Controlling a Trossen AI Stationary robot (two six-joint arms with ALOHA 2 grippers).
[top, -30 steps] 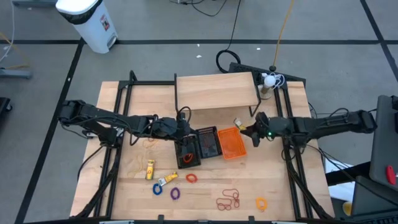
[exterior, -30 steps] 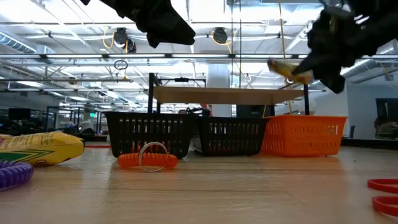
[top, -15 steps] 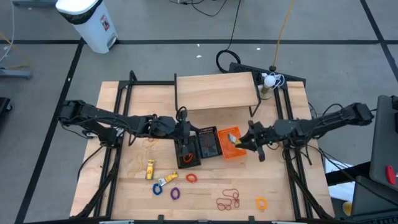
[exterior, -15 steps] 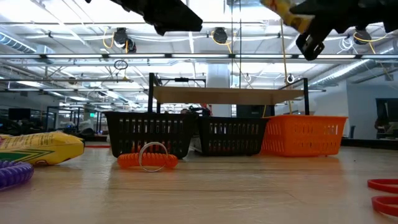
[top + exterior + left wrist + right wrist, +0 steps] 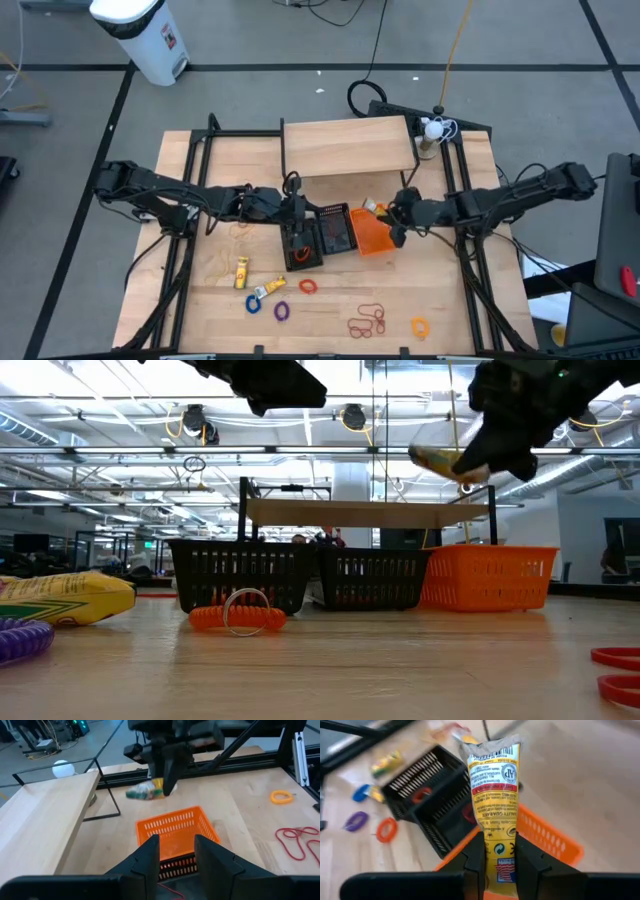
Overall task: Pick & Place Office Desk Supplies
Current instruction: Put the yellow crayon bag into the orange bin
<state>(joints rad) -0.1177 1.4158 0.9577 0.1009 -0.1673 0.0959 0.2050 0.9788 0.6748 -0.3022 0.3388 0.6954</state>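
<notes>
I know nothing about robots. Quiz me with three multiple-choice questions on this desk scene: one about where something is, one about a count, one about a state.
1. Where is the yellow crayon packet?
A. in the right claw, above the orange plastic basket
B. on the raised wooden shelf
C. in a black basket

2. How many baskets stand in the row?
A. one
B. three
C. five

3. What is the left claw doing?
A. gripping the orange coiled ring
B. lying on the table
C. holding nothing, over the black baskets

Answers: 1 A, the fingers pinch the packet over the orange basket. 2 B, the low view shows two black and one orange. 3 C, nothing sits between its fingers.
</notes>
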